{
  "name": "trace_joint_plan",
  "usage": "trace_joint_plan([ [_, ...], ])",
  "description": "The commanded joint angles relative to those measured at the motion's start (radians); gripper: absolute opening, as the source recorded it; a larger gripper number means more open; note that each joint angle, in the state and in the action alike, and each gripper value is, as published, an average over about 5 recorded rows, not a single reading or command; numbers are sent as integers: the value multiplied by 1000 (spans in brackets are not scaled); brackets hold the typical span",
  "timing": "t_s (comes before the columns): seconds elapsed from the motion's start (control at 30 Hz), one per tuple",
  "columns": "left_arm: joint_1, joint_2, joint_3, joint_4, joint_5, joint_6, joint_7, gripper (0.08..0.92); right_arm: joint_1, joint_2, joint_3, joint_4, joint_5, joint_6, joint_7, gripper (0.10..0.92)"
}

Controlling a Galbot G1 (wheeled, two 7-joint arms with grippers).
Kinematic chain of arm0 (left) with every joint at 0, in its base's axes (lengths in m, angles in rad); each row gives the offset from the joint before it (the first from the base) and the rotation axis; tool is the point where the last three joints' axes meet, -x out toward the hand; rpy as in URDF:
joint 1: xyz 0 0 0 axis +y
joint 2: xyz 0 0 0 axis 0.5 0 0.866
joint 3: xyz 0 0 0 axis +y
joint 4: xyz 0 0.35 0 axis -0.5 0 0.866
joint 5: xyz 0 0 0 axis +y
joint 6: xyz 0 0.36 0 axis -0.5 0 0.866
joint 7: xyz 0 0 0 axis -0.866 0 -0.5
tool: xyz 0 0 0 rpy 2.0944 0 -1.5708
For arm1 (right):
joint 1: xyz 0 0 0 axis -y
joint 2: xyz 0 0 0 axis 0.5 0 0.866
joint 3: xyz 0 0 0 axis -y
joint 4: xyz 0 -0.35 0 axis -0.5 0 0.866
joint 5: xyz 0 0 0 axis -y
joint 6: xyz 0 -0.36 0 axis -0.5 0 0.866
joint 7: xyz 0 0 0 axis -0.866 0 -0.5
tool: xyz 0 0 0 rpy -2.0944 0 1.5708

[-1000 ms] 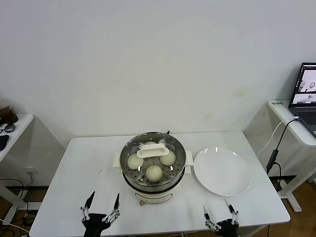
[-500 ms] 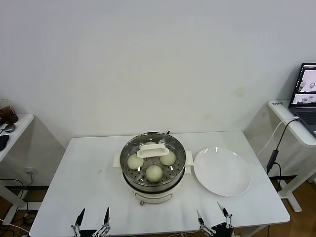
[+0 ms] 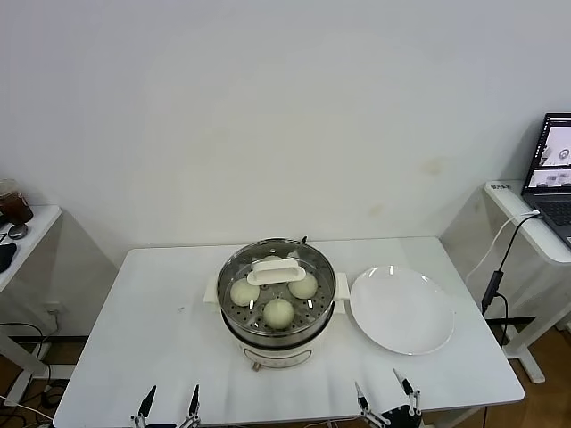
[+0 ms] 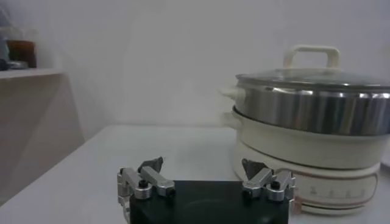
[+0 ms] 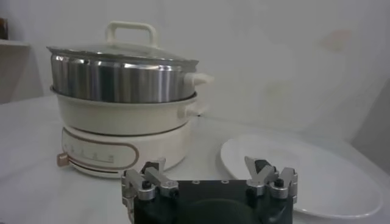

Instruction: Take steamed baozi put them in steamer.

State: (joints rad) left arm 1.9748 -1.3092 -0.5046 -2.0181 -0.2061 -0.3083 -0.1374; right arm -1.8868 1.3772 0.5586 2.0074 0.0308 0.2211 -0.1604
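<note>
The steamer [image 3: 278, 349], a shiny steel pot on a white base, stands at the middle of the white table with a glass lid [image 3: 312, 264] on it. Through the lid four cream-white baozi [image 3: 279, 312] show on the perforated tray. My left gripper [image 3: 173, 392] is open at the table's front edge, left of the steamer and apart from it. My right gripper [image 3: 376, 382] is open at the front edge, right of the steamer, holding nothing. In the left wrist view the steamer [image 4: 311, 112] rises beyond my open left gripper [image 4: 204, 167]. In the right wrist view the steamer [image 5: 119, 79] stands beyond my right gripper [image 5: 207, 165].
A flat white plate [image 3: 401, 310] lies bare just right of the steamer, seen also as the plate [image 5: 317, 182] in the right wrist view. The table [image 3: 161, 303] has bare surface left of the steamer. A side desk with a laptop [image 3: 553, 169] stands far right.
Both grippers have drawn back toward the table's front edge and sunk lower in the head view, the left one farther. The steamer, lid, baozi and plate have not moved.
</note>
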Motion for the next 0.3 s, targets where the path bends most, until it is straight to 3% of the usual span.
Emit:
trace_joint_plan([
  [0.03,6,1,-6,14,15,-2,13,823,-6,0,-3,5,-10,3,-2,823],
  [0.3,12,5,-10,-4,29,37,20,823,-12,-1,-4,14,-15,-8,-7,823],
])
